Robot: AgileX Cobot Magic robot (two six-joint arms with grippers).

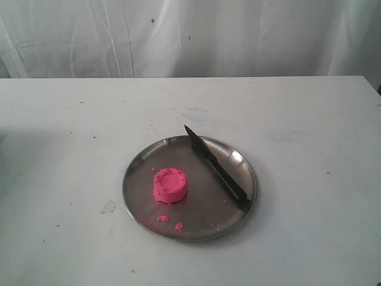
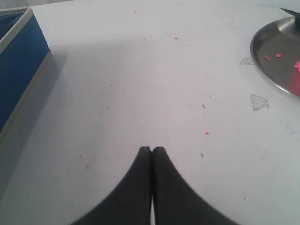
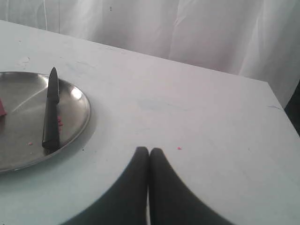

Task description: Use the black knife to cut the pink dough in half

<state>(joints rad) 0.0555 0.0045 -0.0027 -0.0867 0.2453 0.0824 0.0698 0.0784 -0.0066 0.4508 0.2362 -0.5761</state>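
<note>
The pink dough [image 1: 170, 185] is a whole round puck with a dimpled top, standing left of centre on the round steel plate [image 1: 143, 161]. The black knife [image 1: 215, 167] lies across the plate's right side, tip toward the back and handle over the front-right rim; the right wrist view shows it too, the knife [image 3: 50, 111] on the plate [image 3: 75, 108]. Neither gripper appears in the exterior view. My left gripper [image 2: 151, 149] is shut and empty above bare table, well away from the plate [image 2: 267, 51]. My right gripper [image 3: 149, 150] is shut and empty, off to the plate's side.
Pink crumbs [image 1: 169, 221] lie on the plate's front part, and tiny specks dot the white table [image 1: 71, 131]. A blue box with a pale rim [image 2: 18, 61] stands at the edge of the left wrist view. A white curtain [image 1: 190, 36] hangs behind the table.
</note>
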